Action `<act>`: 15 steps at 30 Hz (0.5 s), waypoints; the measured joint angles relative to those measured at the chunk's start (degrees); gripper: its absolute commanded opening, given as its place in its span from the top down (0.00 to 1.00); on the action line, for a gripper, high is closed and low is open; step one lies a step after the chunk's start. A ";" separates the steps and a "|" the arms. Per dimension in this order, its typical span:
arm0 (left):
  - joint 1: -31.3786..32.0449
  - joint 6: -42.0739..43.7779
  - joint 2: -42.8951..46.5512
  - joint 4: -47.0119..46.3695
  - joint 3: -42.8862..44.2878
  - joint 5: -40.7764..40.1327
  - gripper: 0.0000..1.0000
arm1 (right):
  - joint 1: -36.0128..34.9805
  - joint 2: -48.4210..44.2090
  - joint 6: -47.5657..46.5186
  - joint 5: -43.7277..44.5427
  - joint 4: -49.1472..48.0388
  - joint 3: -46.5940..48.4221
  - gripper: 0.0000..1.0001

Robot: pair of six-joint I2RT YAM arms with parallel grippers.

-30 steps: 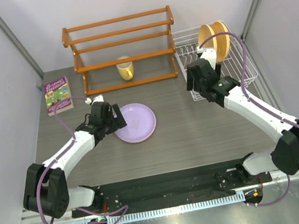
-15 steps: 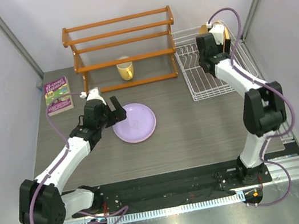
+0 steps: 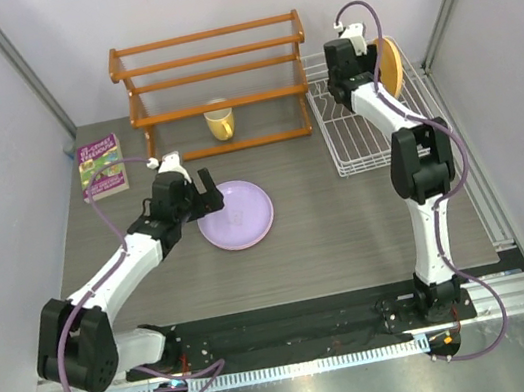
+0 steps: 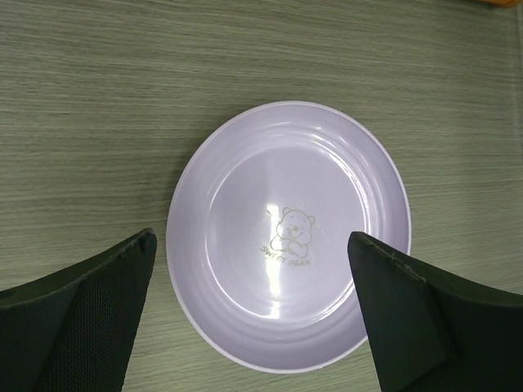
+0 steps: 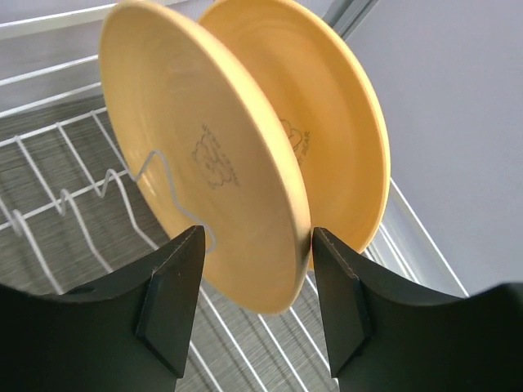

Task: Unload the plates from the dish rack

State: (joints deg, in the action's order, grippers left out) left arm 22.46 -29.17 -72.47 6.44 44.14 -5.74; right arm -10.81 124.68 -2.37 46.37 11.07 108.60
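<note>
Right gripper point(image 5: 257, 245) has reached the dish rack point(image 3: 364, 142) at the far right corner of the table point(image 3: 350, 231), jaws apart astride the rim of the near orange plate point(image 5: 204, 163). Likely light, stiff, slick plastic: pinch the rim. Left gripper point(image 4: 252, 238), wide apart, hovers over the lavender plate point(image 4: 286, 204) mid-table.

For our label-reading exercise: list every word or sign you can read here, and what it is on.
"SWEET BEAR": lavender plate, under its bear drawing.
Orange-yellow plates: print by the bear drawing, too blurred to read.
Book: cover text too small to read.
</note>
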 measured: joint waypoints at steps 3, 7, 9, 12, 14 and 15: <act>0.00 0.72 -1.42 0.00 0.55 0.02 0.01 | 0.00 1.62 -2.21 1.44 -0.35 1.70 0.40; 0.00 1.22 -2.03 -0.24 0.92 0.02 0.01 | 0.20 2.25 -3.65 2.38 -0.37 1.84 0.43; 0.00 1.38 -2.14 -0.26 0.98 0.02 0.01 | 0.50 2.34 -4.02 2.43 -0.37 1.84 0.49; 0.00 1.46 -2.29 -0.26 1.07 0.02 0.01 | 0.72 2.36 -4.68 2.43 -0.42 1.84 0.76; 0.00 1.53 -2.29 -0.26 1.07 0.02 0.00 | 0.94 2.34 -5.29 3.43 -0.46 1.84 0.78; 0.00 1.60 -2.29 -0.24 1.07 0.02 0.00 | 1.09 2.34 -5.29 3.87 -0.81 1.86 0.78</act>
State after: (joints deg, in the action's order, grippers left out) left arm 22.46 -27.57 -74.76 6.20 45.21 -5.72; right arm -9.72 127.02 -7.66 50.24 10.26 110.45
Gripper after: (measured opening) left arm 0.994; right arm 0.245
